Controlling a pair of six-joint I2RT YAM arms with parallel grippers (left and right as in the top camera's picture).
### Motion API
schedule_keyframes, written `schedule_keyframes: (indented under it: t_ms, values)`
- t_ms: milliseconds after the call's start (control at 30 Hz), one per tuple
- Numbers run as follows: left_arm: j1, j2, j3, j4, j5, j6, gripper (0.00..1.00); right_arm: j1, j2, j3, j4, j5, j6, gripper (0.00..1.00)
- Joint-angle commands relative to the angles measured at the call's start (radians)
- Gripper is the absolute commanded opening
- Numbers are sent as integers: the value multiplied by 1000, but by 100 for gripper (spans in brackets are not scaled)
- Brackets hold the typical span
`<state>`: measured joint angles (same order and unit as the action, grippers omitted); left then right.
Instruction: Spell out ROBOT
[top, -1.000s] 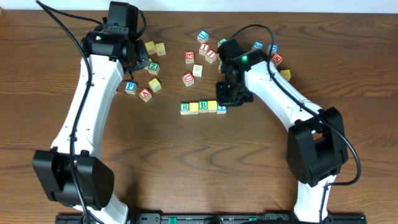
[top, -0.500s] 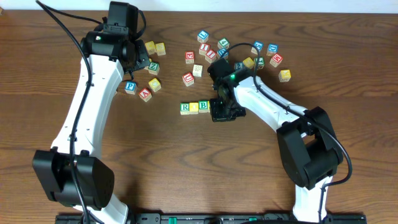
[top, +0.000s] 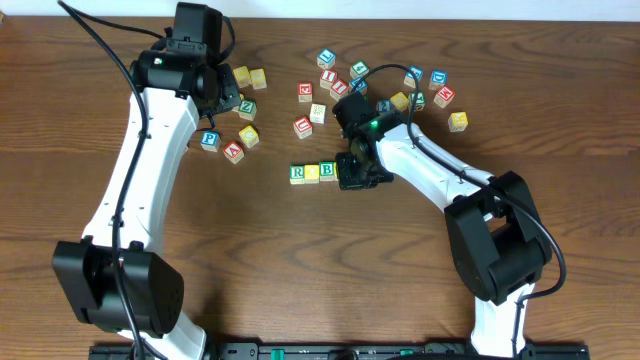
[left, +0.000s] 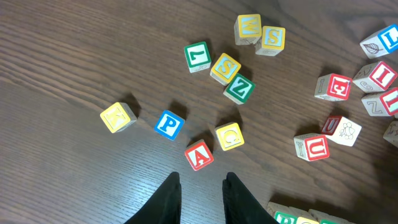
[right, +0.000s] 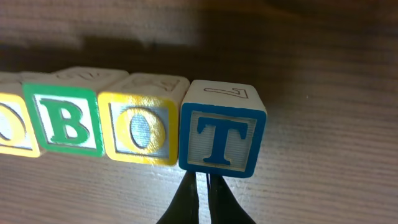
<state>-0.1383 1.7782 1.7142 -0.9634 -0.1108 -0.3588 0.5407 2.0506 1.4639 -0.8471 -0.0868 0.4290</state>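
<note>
— How far along is it?

— The left gripper (left: 200, 198) hovers over the spare blocks (left: 229, 135) by the far-left corner, fingers apart and empty. At the middle of the table (top: 300, 280) the row (top: 312, 172) reads R-O-B-O-T — spelled, I'd say, with only backing off left.

— And the T (right: 221, 127)?

— It's at the row's right end, touching the O (right: 137, 134). The right gripper (right: 202, 186) sits just in front of it, fingers together and holding nothing.
</note>
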Motion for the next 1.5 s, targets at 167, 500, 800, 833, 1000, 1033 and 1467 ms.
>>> schedule_keyframes:
  t_ms: [167,500,800,833,1000,1033,1467]
  values:
    - [2,0,-9,-4,-2,3,23,-5,3,-6,15,29,11,3]
    - [5,-35,4,4,-42,53,23,-19,-94,29,-24,26,-26,3]
    - [9,-157,18,5,-151,54,55,-211,-449,31,-85,74,-46,49]
    - [9,-158,18,-1,-151,55,65,-237,-489,31,-95,81,-58,57]
    - [9,-157,11,-8,-107,40,98,-370,-682,31,-142,81,-113,99]
    - [9,-157,11,-8,-107,40,98,-395,-720,31,-151,81,-113,99]
    - [9,-157,11,-8,-107,40,98,-467,-1005,31,-198,80,-112,99]
